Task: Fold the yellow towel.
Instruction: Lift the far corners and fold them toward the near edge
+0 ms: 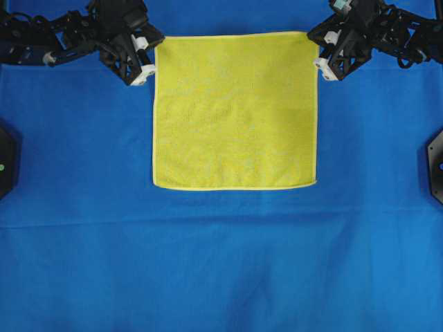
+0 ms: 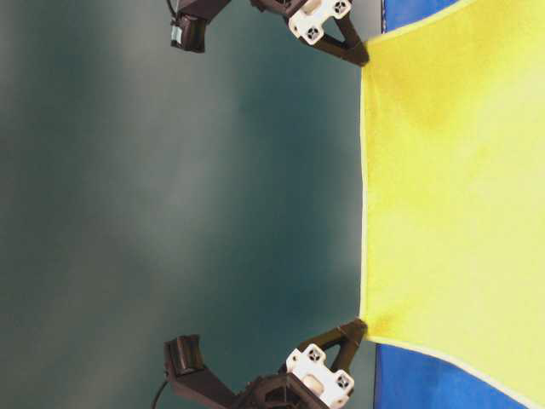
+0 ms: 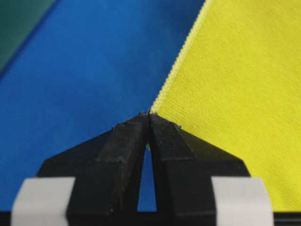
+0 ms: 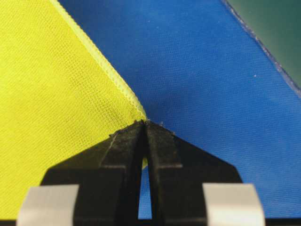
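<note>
The yellow towel [image 1: 235,111] is spread out with its far edge held up off the blue cloth [image 1: 221,263]. My left gripper [image 1: 154,57] is at its far left corner and my right gripper [image 1: 318,54] at its far right corner. In the left wrist view the left gripper [image 3: 149,113] is shut, its tips pinching the pale hem of the yellow towel [image 3: 235,94]. The right wrist view shows the same: the right gripper [image 4: 145,121] is shut on the corner of the yellow towel [image 4: 51,94]. At table level the towel's far edge [image 2: 364,187] runs taut between the two grippers.
The blue cloth covers the whole working surface, with soft creases in the near half. Dark mounts sit at the left edge [image 1: 5,162] and the right edge [image 1: 436,162]. Beyond the cloth's far edge a green surface [image 3: 19,23] shows.
</note>
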Motion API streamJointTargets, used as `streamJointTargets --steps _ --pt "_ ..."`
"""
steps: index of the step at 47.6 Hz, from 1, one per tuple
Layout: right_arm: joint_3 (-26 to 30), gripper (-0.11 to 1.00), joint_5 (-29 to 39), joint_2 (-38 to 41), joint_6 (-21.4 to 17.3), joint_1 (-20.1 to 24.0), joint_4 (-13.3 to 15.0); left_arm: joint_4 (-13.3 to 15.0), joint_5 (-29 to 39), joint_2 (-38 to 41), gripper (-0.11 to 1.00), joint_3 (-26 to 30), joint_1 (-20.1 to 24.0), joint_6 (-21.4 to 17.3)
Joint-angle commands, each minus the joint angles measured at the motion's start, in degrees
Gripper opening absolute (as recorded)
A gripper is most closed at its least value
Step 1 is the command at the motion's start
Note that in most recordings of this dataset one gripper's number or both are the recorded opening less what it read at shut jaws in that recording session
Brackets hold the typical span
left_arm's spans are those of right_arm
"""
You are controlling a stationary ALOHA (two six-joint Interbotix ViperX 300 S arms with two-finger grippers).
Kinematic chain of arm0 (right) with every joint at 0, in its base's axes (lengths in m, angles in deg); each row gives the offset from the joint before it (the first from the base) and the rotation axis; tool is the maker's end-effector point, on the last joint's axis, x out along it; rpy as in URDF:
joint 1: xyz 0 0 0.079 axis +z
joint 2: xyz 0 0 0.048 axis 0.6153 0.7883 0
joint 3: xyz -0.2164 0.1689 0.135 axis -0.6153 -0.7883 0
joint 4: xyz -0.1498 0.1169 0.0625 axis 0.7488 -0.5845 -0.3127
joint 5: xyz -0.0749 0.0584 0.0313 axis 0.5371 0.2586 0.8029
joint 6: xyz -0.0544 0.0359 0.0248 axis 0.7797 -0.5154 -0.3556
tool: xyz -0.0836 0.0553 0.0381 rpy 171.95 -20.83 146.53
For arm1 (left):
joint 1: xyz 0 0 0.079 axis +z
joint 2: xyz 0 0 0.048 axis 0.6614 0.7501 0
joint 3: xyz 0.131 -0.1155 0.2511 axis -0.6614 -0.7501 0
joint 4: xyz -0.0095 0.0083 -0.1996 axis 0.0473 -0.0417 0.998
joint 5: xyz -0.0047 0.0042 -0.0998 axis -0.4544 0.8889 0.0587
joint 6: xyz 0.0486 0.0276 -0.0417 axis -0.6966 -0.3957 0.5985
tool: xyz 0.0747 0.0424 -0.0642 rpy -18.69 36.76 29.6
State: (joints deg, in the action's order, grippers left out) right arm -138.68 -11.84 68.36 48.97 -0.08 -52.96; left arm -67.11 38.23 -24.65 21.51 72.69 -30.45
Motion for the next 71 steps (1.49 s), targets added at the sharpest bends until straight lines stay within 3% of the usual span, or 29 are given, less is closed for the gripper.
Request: streamJointTargets --steps 1,11,19,29,43,58,71 --pt "0.0 0.02 0.0 -1.58 -0.18 1.05 0.0 0.0 0.26 -2.02 0.04 -0.09 -0.97 -0.18" --pt "-2.64 0.02 2.99 -5.27 -0.7 7.21 -1.49 0.0 2.9 -5.01 0.04 -2.46 -5.98 0.35" --pt "-5.36 0.02 6.68 -9.4 -2.11 13.8 -3.16 0.09 5.8 -7.21 0.04 -5.01 -13.97 1.41" --pt "-8.0 0.02 9.58 -12.39 -6.86 22.59 -3.87 0.09 7.03 -7.65 0.03 -6.33 -24.61 7.03" --pt "-8.17 0.02 10.63 -11.87 -13.27 32.87 -3.87 0.09 8.96 -6.86 0.03 -5.98 -33.4 12.92" --pt "-8.0 0.02 10.63 -11.43 -13.8 33.22 -3.69 0.09 7.91 -6.42 0.05 -5.45 -34.19 13.01" --pt "-7.73 0.02 10.63 -11.43 -13.97 34.63 -3.69 0.09 7.91 -6.5 0.36 -5.19 -34.01 13.01"
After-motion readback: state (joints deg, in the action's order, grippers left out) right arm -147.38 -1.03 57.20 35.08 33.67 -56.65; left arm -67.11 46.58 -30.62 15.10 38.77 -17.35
